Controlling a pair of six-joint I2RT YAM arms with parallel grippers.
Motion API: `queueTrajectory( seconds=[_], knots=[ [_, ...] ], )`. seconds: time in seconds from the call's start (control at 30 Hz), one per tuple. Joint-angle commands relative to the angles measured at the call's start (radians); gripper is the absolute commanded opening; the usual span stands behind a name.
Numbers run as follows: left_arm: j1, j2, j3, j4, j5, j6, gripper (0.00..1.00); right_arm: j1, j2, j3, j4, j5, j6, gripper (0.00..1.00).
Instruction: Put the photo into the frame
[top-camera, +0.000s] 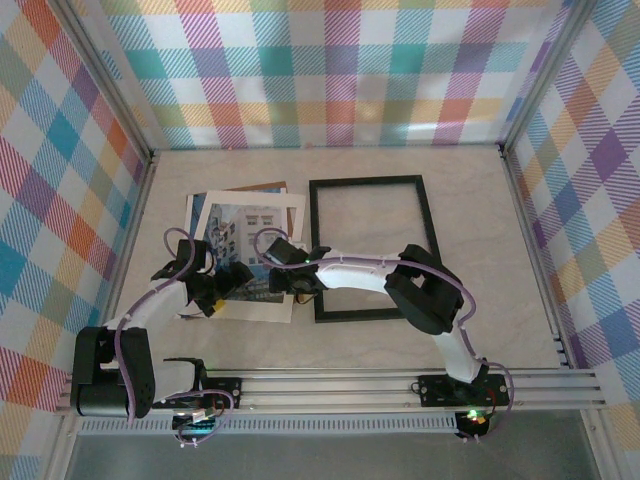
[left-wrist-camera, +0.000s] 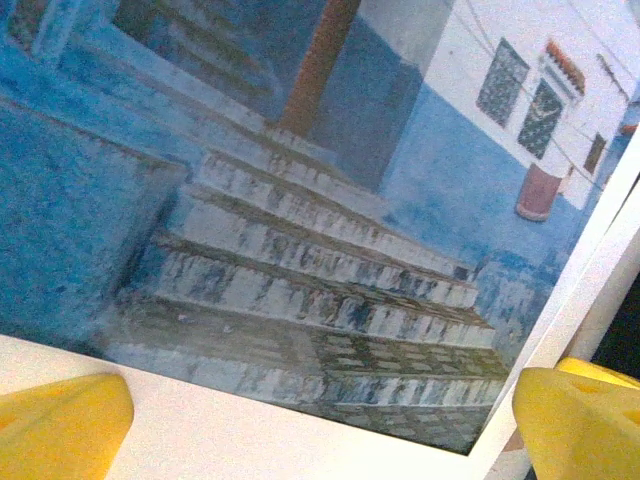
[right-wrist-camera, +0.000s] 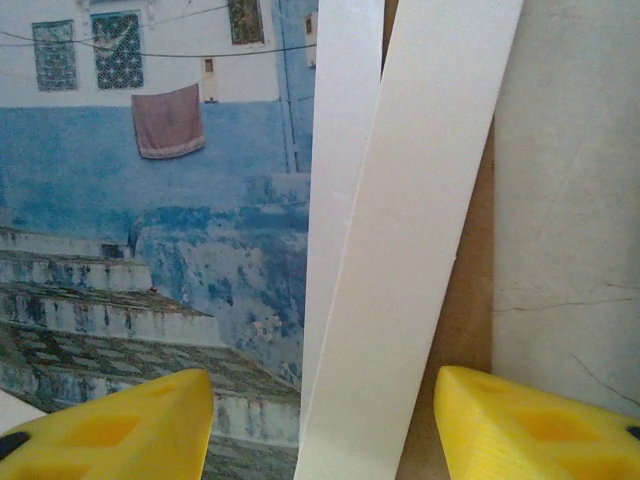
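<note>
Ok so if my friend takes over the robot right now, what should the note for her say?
Left gripper: open, holding nothing, low over the photo's bottom border.
Right gripper: open, holding nothing, fingers either side of the white strips at the photo's edge.
Photo: picture side up on a pile with a white mat and a brown board, left of the frame.
Frame: flat on the table, nothing inside it.
Done: both grippers are at the photo.
Left: grip the photo, carry it over, lay it in the frame.
</note>
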Motion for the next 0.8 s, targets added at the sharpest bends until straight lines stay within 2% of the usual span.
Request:
queueTrajectory(
  seconds=[0.0,0.2,0.5,0.77],
  knots=[
    [0.006,0.043,-0.041,-0.031,0.009,0.013,1.0,0.013,0.015,-0.01,0.003,-0.074,0.018,0.6],
    [0.006,0.048,-0.047,-0.026,0.018,0.012,1.0,0.013,-0.001,-0.027,0.09,-0.114,-0.002,0.6],
    [0.006,0.048,-0.049,-0.026,0.019,0.014,1.0,0.0,-0.137,-0.154,0.322,-0.142,-0.02,0.62],
    [0.005,0.051,-0.046,-0.028,0.023,0.014,1.0,-0.026,-0.175,-0.216,0.45,-0.209,0.029,0.63]
  ],
)
